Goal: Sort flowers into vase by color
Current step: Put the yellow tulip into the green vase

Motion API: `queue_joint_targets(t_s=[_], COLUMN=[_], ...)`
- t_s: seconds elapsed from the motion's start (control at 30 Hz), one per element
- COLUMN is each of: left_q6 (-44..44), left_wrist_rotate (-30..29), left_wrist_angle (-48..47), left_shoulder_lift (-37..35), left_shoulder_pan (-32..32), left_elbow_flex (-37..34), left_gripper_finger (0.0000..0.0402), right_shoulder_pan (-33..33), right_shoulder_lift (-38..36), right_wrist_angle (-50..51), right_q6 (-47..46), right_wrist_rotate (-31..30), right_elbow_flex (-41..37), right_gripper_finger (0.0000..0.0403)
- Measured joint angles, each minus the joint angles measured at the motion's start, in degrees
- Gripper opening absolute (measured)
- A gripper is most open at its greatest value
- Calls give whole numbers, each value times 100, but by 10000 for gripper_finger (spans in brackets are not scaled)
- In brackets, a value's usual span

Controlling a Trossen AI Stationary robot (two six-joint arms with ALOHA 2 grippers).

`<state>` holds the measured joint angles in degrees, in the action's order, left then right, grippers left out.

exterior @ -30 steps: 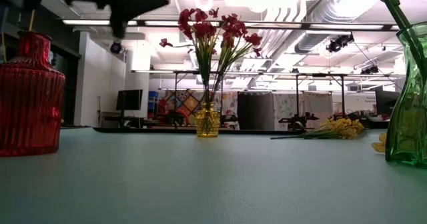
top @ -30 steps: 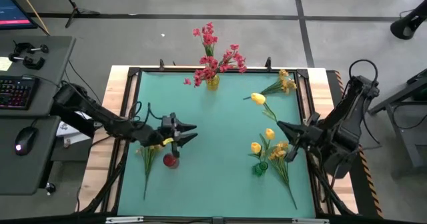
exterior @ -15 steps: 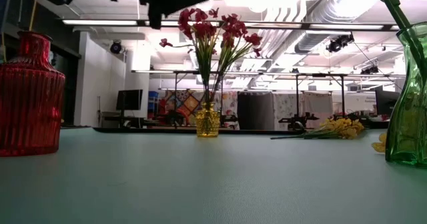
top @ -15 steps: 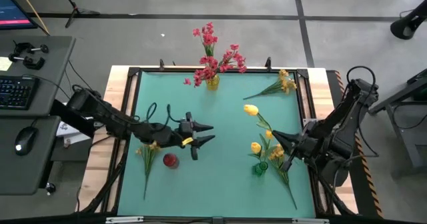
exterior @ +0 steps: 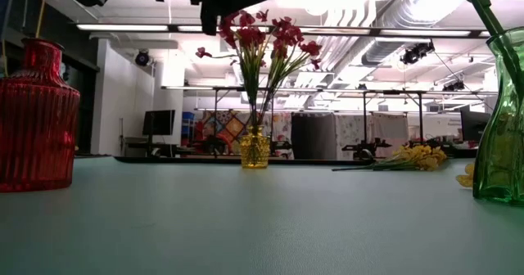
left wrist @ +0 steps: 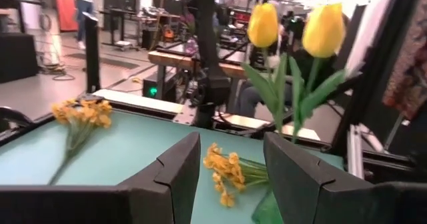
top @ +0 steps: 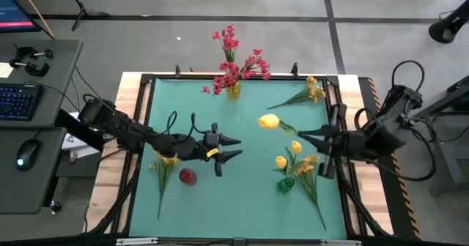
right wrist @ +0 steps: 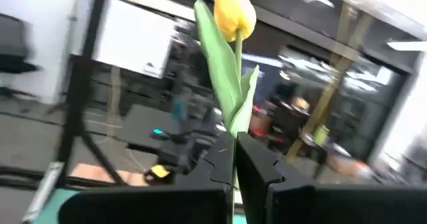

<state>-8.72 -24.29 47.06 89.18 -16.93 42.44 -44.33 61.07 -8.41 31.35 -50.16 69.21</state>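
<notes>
**Yellow tulip held aloft for the green vase**

Here, a yellow tulip [top: 269, 121] is carried by the right gripper [top: 302, 135], whose fingers are pressed together on the green stem just below the leaves; in the right wrist view the bud [right wrist: 234, 13] stands up clear above the clamped fingertips. The stem is pinched low, presumably so that the bloom is kept free and the cut end can be steered downward. The bud is seen just ahead of the gripper, toward the middle of the worktop [top: 242, 195], lifted off the green surface.

Below and to the near side of the right gripper stands the green vase [top: 285, 184], already holding two yellow tulips [top: 281, 162]; it is judged to be the target, since like colours are being gathered. Beside that vase an orange-yellow spray [top: 308, 174] lies flat on the worktop, and another orange-yellow spray [top: 308, 94] lies well beyond the gripper near the far edge, both not yet sorted.

The left gripper [top: 236, 147] is held above the worktop with its fingers spread apart and nothing between them. Just behind and below it stands the red vase [top: 187, 176], with an orange-yellow spray [top: 163, 174] lying beside it. The red-pink flowers [top: 236, 59] are already standing in the yellow vase [top: 233, 91] at the far edge.
</notes>
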Motion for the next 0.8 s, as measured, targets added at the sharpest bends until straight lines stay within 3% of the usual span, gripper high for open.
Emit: queue_joint_targets(t_s=[0.17, 0.4, 0.57, 0.8], left_q6=[-3, -17, -121, -166], left_wrist_rotate=[154, 144, 144, 133], left_wrist_angle=[-298, -269, -268, -200], left_shoulder_lift=[-4, -4, -4, -4], left_shoulder_pan=[-41, -28, -28, -28], left_elbow_flex=[0, 0, -2, -3], left_gripper_finger=[152, 152, 152, 152], right_shoulder_pan=[-325, -955, -1371, -1317], right_shoulder_lift=[-132, -299, -706, -814], right_wrist_angle=[-214, -2434, -4172, -6232], right_q6=[59, 1075, 1432, 1519], right_wrist_rotate=[467, -691, -636, -355], right_elbow_flex=[-492, -1746, -2843, -4227], right_gripper_finger=[0, 0, 0, 0])
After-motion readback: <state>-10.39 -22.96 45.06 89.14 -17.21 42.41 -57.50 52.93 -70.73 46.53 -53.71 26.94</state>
